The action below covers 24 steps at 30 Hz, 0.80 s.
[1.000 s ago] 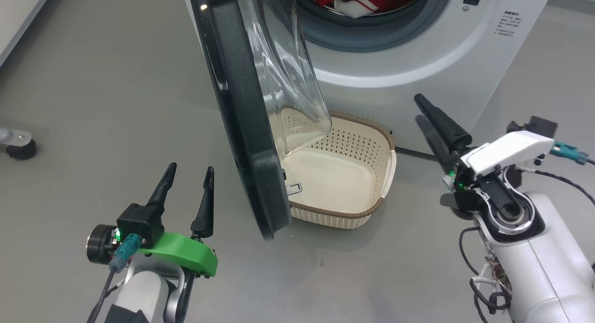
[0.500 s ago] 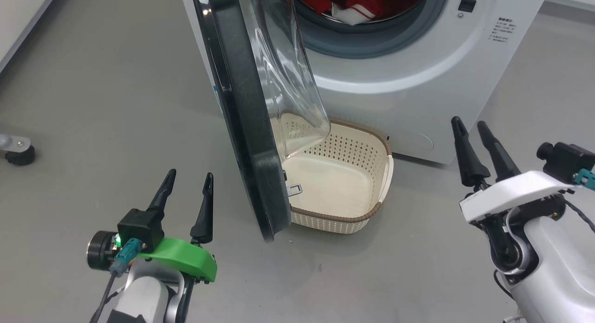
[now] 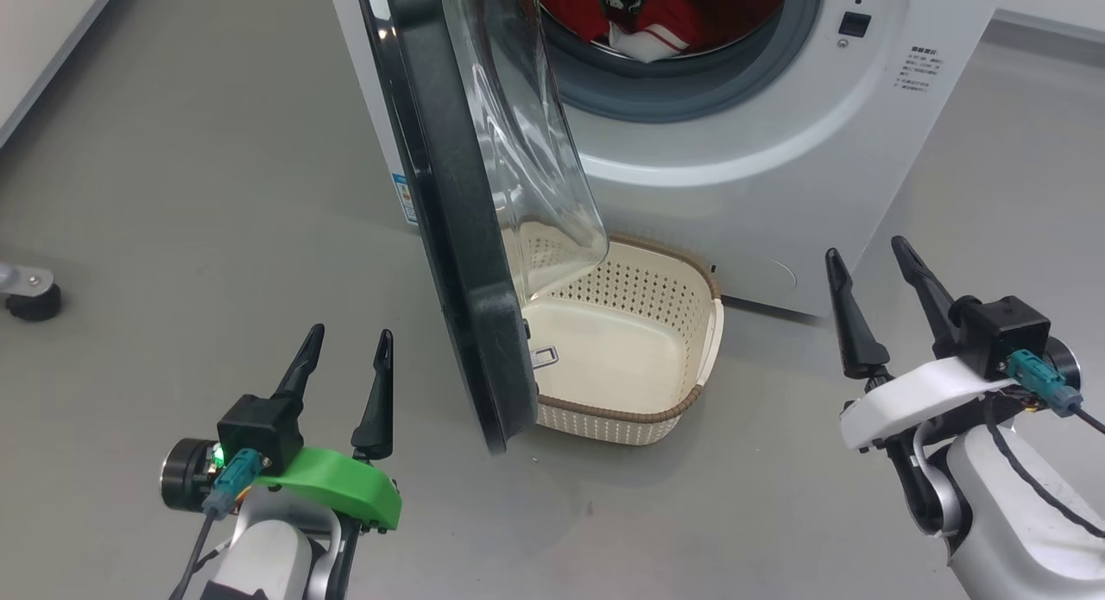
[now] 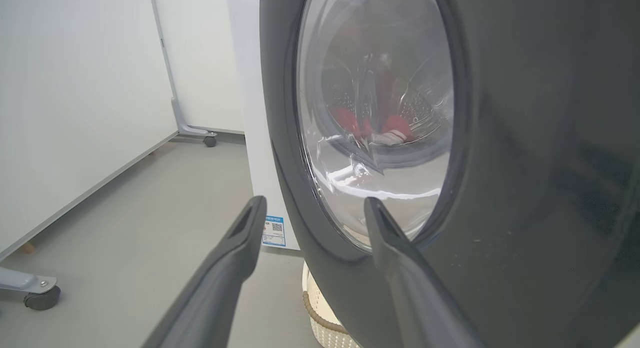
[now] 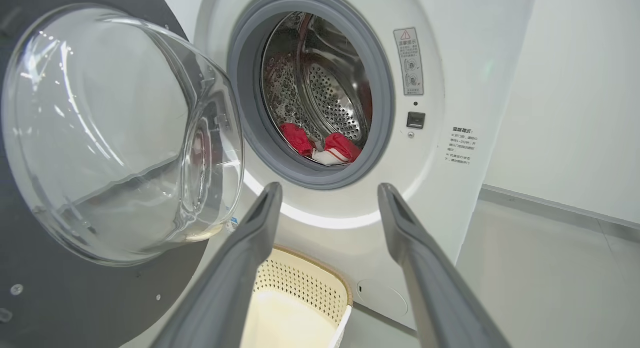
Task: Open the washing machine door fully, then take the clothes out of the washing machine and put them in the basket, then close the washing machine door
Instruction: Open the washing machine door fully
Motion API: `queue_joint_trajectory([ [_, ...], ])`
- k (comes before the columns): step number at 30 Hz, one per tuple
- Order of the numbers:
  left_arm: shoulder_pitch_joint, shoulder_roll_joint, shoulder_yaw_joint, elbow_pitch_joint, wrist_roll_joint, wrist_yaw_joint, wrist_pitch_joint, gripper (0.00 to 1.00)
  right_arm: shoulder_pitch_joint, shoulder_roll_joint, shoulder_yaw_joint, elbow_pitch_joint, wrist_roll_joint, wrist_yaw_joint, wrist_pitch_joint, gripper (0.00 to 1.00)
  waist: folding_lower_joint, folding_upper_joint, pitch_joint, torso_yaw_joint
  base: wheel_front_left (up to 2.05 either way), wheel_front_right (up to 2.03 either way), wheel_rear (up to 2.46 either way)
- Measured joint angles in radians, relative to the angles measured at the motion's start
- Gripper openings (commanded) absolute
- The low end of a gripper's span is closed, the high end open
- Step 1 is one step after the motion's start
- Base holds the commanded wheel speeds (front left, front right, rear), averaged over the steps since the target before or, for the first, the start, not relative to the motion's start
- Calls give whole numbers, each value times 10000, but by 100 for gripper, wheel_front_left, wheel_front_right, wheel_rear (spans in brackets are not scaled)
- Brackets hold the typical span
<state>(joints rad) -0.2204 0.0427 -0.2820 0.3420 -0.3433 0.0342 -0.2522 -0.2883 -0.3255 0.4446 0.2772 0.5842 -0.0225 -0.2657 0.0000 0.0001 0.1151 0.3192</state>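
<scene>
Step in hand, opening: washing machine door wide open, overhanging basket on floor; clothes in drum of washing machine; left end effector and right end effector both spread, empty; next likely reaching in

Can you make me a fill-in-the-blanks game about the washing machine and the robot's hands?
The clothes in the washing machine are mostly ____.
There are ____ clothes in the basket.
The door is ____, not shut.
The left gripper and right gripper hold ____.
Missing words: red; no; open; nothing.
</scene>
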Motion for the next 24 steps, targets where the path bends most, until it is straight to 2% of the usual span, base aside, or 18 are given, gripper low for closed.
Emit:
queue_joint_trajectory([
  [5,10,0,4,19,-2,2,0,100,8,157,-240,-330,-842,-454,50,100,0,0,-99,2,0,0,0],
  [8,12,0,2,17,-2,2,0,100,124,316,-405,-410,-1068,-600,50,100,0,0,-121,4,0,0,0],
  [17,129,0,-6,19,-2,2,0,100,895,775,-949,-408,-1499,-775,52,100,0,0,-141,29,0,0,0],
  [24,152,0,-36,46,-2,2,0,100,1154,1055,-1266,-322,-1628,-784,52,100,0,0,-162,32,0,0,0],
])
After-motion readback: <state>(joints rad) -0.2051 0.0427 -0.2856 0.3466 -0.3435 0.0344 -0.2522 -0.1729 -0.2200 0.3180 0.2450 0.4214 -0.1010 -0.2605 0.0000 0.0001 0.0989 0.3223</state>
